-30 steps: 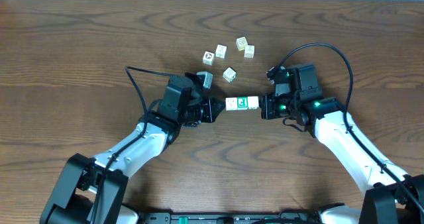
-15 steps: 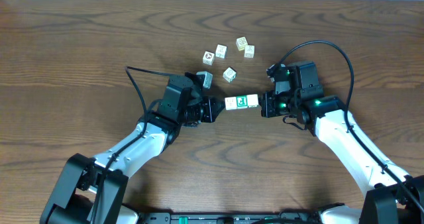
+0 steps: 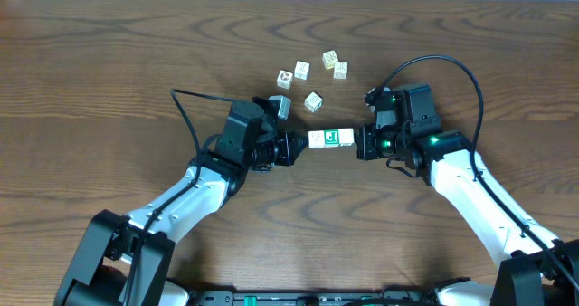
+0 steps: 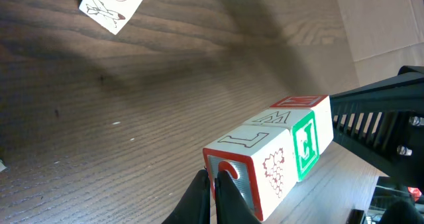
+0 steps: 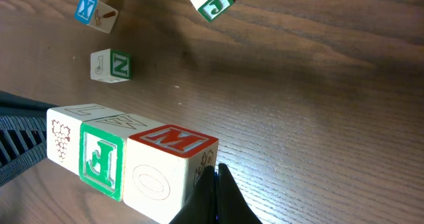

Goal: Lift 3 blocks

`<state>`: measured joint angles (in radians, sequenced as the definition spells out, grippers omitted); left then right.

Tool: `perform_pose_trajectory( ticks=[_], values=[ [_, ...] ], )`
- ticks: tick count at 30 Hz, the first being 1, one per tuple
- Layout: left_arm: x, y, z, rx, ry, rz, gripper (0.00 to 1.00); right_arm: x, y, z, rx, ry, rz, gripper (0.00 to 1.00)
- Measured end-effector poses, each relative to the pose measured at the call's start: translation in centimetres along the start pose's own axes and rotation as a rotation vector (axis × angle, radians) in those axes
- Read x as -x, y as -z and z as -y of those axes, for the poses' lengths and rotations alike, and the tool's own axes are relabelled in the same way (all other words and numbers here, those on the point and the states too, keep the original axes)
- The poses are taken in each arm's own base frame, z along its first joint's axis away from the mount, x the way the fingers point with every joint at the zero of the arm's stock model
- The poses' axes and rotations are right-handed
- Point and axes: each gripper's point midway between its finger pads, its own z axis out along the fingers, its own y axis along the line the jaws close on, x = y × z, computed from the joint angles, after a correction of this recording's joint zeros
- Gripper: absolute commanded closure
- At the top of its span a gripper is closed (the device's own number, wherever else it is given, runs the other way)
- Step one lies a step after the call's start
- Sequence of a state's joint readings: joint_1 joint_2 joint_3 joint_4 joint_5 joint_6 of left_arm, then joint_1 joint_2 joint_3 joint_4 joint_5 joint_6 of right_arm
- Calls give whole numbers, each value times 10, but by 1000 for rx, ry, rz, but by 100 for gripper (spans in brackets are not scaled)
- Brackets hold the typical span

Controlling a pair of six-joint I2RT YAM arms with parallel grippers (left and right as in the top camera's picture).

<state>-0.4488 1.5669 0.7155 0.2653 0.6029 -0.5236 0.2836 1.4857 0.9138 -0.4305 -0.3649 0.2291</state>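
A dark brown wood-grain table point(image 3: 90, 71) lies beneath everything. The white and black left arm point(image 3: 194, 193) reaches in from the lower left and the matching right arm point(image 3: 470, 193) from the lower right, their ends facing each other near the middle. The left gripper point(image 3: 294, 148) has its jaws together, its black tip pressed flat against one end of a row of three small wooden letter cubes point(image 3: 331, 139). The right gripper point(image 3: 359, 143) also has its jaws together and presses on the opposite end, so the row is pinched end to end between the two tips rather than gripped inside either pair of jaws. In the row, the red-edged cream cube with a grape drawing point(image 4: 262, 168) touches the left tip, the green-faced cube with a white letter point(image 4: 305, 144) sits in the middle, and the cream cube with a red N on top point(image 5: 165, 168) touches the right tip. The three touch face to face in a straight line. Their undersides are held up clear of the wood. Beyond the row, well apart from it, lies a loose cluster of small cubes: a blue-faced cube with a white X point(image 5: 96, 13), a cream cube with a green N point(image 5: 110, 65) and a cream cube with an aeroplane drawing point(image 4: 111, 5)
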Motion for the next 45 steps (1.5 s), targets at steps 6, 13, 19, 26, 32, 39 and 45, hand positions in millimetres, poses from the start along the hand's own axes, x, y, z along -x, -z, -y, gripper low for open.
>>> perform_pose_trajectory(
  ticks=[6, 13, 19, 26, 32, 39, 45],
  values=[
    [0, 0, 0, 0, 0, 0, 92, 0, 0, 0, 0, 0, 0, 99],
    [0, 0, 0, 0, 0, 0, 93, 0, 0, 0, 0, 0, 0, 99],
    [0, 0, 0, 0, 0, 0, 93, 0, 0, 0, 0, -1, -2, 99],
    [0, 0, 0, 0, 0, 0, 93, -1, 0, 0, -1, -1, -2, 99],
    [0, 0, 0, 0, 0, 0, 93, -1, 0, 0, -1, -1, -2, 99],
    [0, 0, 0, 0, 0, 0, 93, -1, 0, 0, -1, -1, -3, 99],
    [0, 0, 0, 0, 0, -1, 93, -4, 0, 1, -4, -7, -18, 99]
  ],
)
